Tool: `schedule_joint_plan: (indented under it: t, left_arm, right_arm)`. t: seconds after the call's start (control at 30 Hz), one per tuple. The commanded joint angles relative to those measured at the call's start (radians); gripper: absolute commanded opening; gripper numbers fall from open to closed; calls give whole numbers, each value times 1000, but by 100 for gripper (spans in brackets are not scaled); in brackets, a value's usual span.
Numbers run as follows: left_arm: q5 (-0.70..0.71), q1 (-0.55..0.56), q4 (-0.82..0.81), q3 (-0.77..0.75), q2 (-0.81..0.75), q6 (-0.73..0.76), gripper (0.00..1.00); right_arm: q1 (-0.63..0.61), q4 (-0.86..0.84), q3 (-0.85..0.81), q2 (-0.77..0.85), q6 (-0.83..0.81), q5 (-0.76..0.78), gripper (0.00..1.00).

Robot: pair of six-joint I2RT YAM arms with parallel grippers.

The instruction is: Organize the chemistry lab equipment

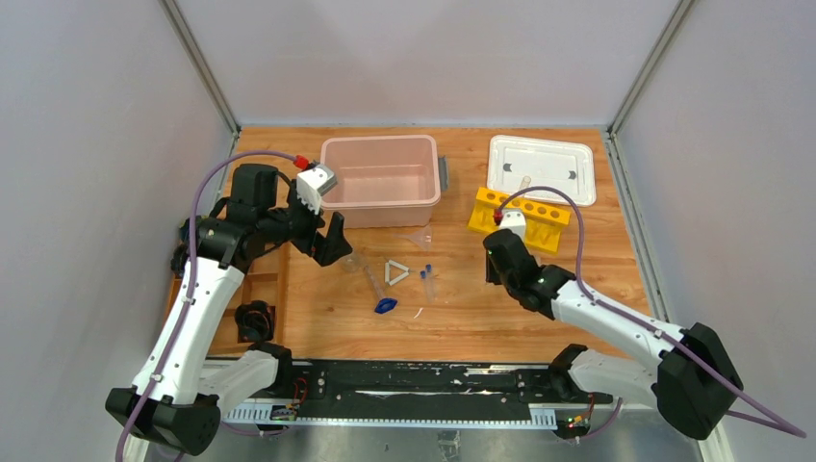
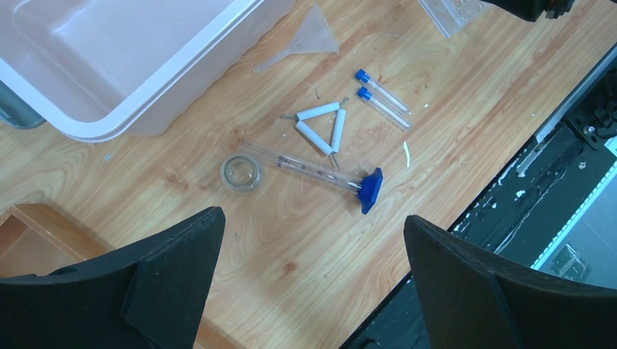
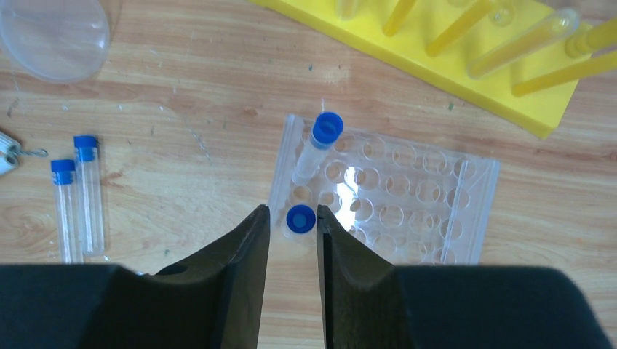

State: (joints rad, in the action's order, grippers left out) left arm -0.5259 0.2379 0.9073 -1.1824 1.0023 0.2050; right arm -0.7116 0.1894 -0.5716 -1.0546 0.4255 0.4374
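Looking down from the top camera: pink bin [image 1: 380, 141] at the back of the tabletop [image 1: 318, 332], white lid [image 1: 548, 159] to its right, yellow rack [image 1: 520, 226] just in front of the lid. Loose pieces lie mid-tabletop: funnel [image 1: 417, 238], white triangle [image 1: 396, 272], two blue-capped tubes [image 1: 426, 281], blue-based measuring cylinder. The left jaws hang near the bin's near-left corner. The right jaws are hidden under their own arm, in front of the yellow rack.

Left wrist: left jaws spread wide, nothing between them, bare wood below. Beyond them sits a small clear beaker [image 2: 241, 173], seen mouth-on. The clear measuring cylinder runs from beside it to its own blue base. The triangle is three white sleeves on wire. The two tubes lie side by side; the funnel lies on its side by the bin wall.

Right wrist: right jaws narrowly parted, straddling the blue cap of a standing tube [image 3: 300, 219] in a corner hole of the clear rack [image 3: 407, 211]. A gap shows beside the cap, so no clamp. A leaning tube [image 3: 314, 153], also capped, slants in the same rack. The yellow rack behind carries one uncapped tube [image 3: 516, 45].
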Motion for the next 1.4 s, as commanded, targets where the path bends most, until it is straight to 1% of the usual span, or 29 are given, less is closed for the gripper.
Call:
schedule_joint_plan:
  t: [0.0,0.23,0.33,0.43,0.53,0.7,0.77,0.9,1.0,1.23,1.37]
  left_arm:
    - [12,1,-5,-28,-13,-3,100]
    - [-3,0,-5,-29,-16,4,100]
    - [4,1,-5,-34,-4,1,100]
    - [13,0,-5,-34,2,-4,100]
    - [25,1,-5,-29,2,-7,100]
    - [59,1,-4,-20,10,-9,100]
    - [64,1,-3,-20,11,-12,100]
    - [52,1,-4,-11,6,-10,100]
    - [57,1,-4,-7,6,-6,100]
    - [65,1,-4,-6,-1,-7,100]
    - [89,1,-4,-7,7,-12,100]
  right_arm:
    - [21,54,-95,-32,-16,4,34]
    - [25,197,-269,3,-53,-45,36]
    - [21,289,-371,-18,-39,-61,36]
    - [-2,301,-426,-51,-25,-121,35]
    - [-29,292,-470,-144,2,-218,34]
    - [-52,342,-564,-391,62,-329,35]
    - [-72,322,-575,-459,71,-344,35]
    - [-123,248,-576,-542,86,-362,35]
    - [-144,230,-585,-593,98,-344,35]
    - [-148,205,-580,-682,104,-302,29]
    - [-148,197,-580,-723,97,-298,29]
